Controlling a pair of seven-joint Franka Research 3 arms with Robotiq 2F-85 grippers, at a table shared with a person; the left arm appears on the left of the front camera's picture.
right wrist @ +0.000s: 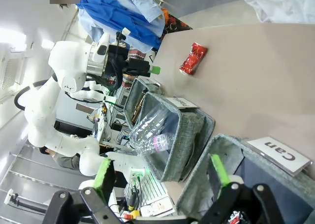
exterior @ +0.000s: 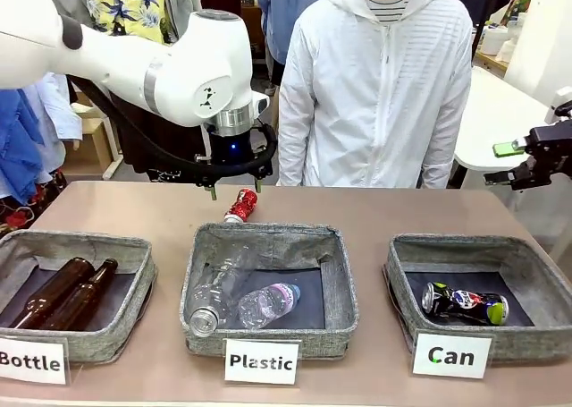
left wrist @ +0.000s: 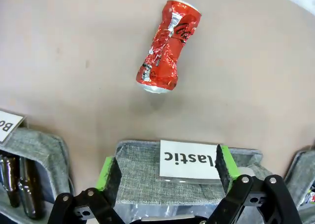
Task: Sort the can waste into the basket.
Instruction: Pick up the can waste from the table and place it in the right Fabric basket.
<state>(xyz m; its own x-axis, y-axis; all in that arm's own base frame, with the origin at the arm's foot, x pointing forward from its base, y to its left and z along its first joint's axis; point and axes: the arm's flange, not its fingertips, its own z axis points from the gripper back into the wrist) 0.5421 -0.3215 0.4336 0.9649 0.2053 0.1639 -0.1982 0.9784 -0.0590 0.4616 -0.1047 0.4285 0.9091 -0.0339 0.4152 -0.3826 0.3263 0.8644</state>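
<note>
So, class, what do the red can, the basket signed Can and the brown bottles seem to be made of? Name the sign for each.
Red can: thin painted metal, likely aluminium; glossy, creased and dented, with a silver rim.
Basket signed Can: grey woven fabric, matte; the weave shows and the rim is soft.
Brown bottles: probably glass; translucent amber with glints.

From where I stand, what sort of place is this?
Probably a robotics lab testing waste sorting: a white robot arm reaches over a brown table, a grey woven-fabric basket signed Can lines up with like baskets signed Plastic and Bottle, and a crushed red metal can lies loose.
</note>
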